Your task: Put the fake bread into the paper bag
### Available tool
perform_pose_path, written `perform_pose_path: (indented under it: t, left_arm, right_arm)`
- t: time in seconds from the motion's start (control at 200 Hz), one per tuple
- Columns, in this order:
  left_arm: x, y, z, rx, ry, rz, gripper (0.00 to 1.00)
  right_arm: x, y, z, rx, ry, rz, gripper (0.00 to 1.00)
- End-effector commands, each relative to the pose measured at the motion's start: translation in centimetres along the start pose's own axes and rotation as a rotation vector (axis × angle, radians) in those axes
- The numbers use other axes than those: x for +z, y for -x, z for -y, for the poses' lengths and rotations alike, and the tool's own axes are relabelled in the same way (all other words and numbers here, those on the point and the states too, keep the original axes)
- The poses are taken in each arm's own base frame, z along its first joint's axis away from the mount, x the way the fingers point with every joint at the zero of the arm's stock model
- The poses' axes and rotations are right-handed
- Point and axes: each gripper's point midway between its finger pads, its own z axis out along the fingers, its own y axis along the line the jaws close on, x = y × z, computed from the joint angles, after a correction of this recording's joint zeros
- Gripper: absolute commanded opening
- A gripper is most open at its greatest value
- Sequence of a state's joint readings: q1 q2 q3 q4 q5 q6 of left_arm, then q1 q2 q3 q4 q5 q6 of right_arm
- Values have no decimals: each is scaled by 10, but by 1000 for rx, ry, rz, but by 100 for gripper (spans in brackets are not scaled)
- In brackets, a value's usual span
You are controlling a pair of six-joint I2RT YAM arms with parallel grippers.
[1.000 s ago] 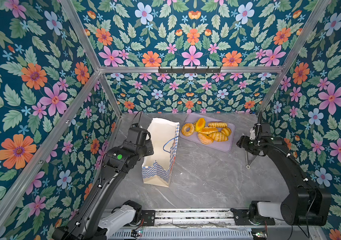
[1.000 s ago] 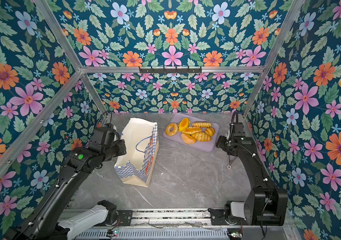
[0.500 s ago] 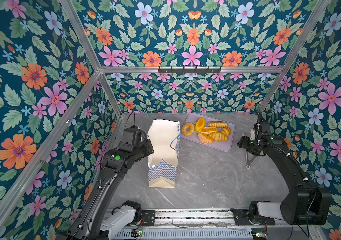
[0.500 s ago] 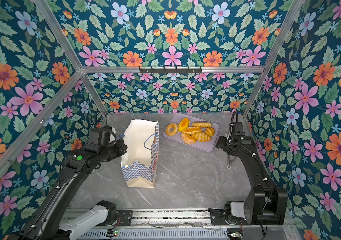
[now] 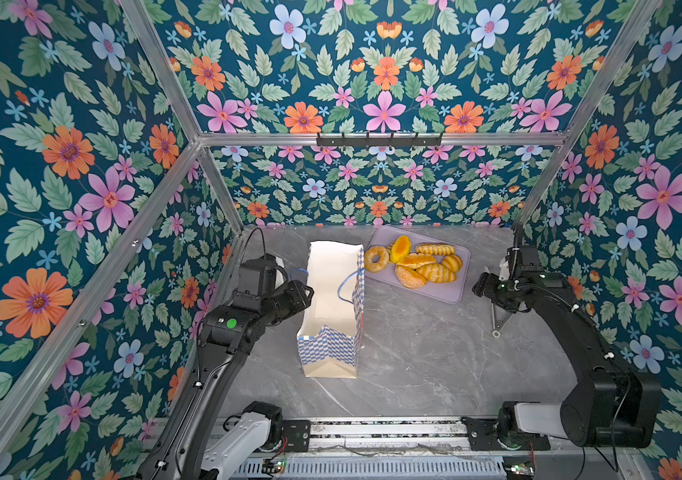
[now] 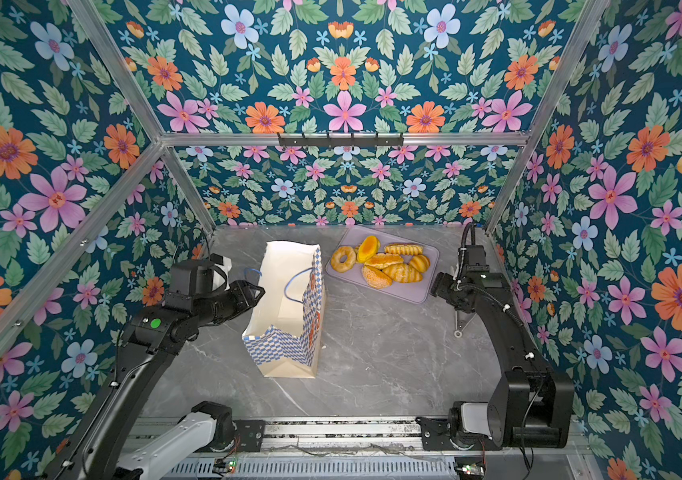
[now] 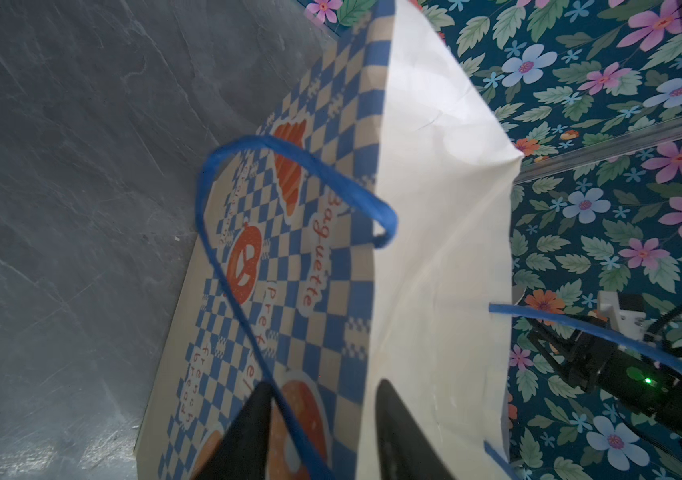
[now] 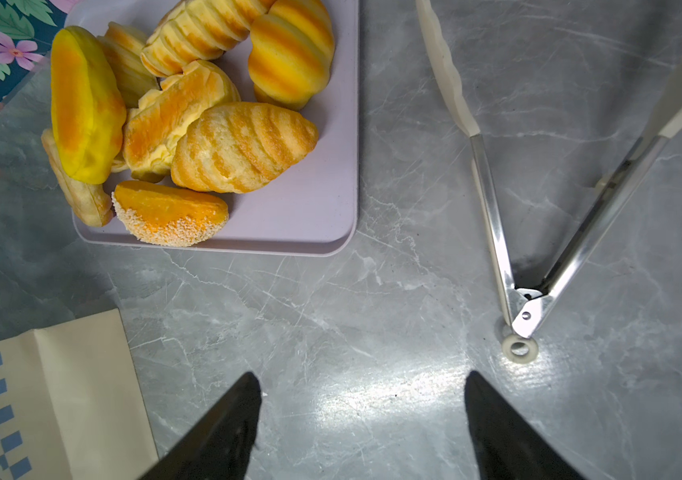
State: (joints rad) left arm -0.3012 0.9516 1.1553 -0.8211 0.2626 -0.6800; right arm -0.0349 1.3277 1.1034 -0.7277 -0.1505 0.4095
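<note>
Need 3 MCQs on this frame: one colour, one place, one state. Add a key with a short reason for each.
1. The paper bag shows:
A) red stripes
B) blue checks
C) plain brown

2. The tongs lie:
A) on the table, beside the tray
B) on the tray
C) in the paper bag

3. The right pincer is:
A) shut on the paper bag
B) shut on the tongs
C) open, empty

Key:
1 B: blue checks cover its outer wall.
2 A: they rest on bare grey table, clear of the tray's edge.
3 C: its jaws stand wide apart over the table with nothing between them.
</note>
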Motion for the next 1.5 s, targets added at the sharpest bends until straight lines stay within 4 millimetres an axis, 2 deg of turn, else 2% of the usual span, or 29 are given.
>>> perform_pose_path:
  t: [0.0, 0.045, 0.055, 0.075, 0.2, 0.26, 0.305, 0.405, 0.675, 0.835, 0.91, 0.99, 1.18, 1.3, 1.395, 1.495]
  left_arm:
    - [-4, 4, 0, 32, 14, 14, 66]
    - [-7, 4, -2, 43, 32, 9, 72]
    - [-7, 3, -3, 47, 39, 5, 73]
    - [-9, 4, -4, 51, 46, 6, 75]
    - [-22, 11, -5, 100, 90, 19, 83]
    - [-29, 14, -2, 131, 101, 18, 85]
    - [-34, 16, 0, 157, 110, 9, 93]
    - [-48, 21, 5, 208, 124, 3, 98]
    - [-91, 45, 23, 305, 130, 97, 100]
    - [-118, 77, 22, 336, 209, 273, 100]
    - [-123, 93, 22, 345, 231, 358, 100]
    - [-120, 108, 26, 350, 239, 418, 100]
    - [-90, 142, 44, 367, 212, 432, 100]
    - [-78, 165, 49, 349, 164, 453, 100]
    - [-58, 175, 43, 303, 106, 390, 100]
    - [-42, 176, 35, 249, 30, 330, 100]
  right_arm:
    - [-1, -1, -2, 1, 17, 5, 82]
    - [-2, -3, -3, 0, 23, 7, 86]
    - [-2, -3, -3, -1, 25, 7, 95]
    - [-3, -3, -3, 0, 27, 7, 99]
    - [-8, -6, -3, -2, 36, 16, 99]
    - [-12, -6, 0, 9, 18, 27, 99]
    - [-14, -6, 4, 17, -2, 38, 99]
    - [-19, -3, 14, 40, -57, 70, 99]
    - [-29, -6, 25, 47, -86, 136, 99]
    - [-34, -13, 34, 57, -113, 151, 99]
    - [-32, -19, 41, 79, -129, 128, 99]
    - [-29, -25, 45, 110, -122, 95, 99]
    - [-27, -36, 51, 194, -58, 64, 98]
    - [-25, -38, 62, 231, -62, 61, 98]
    - [-21, -37, 72, 263, -66, 48, 97]
    - [-13, -36, 85, 283, -91, 31, 97]
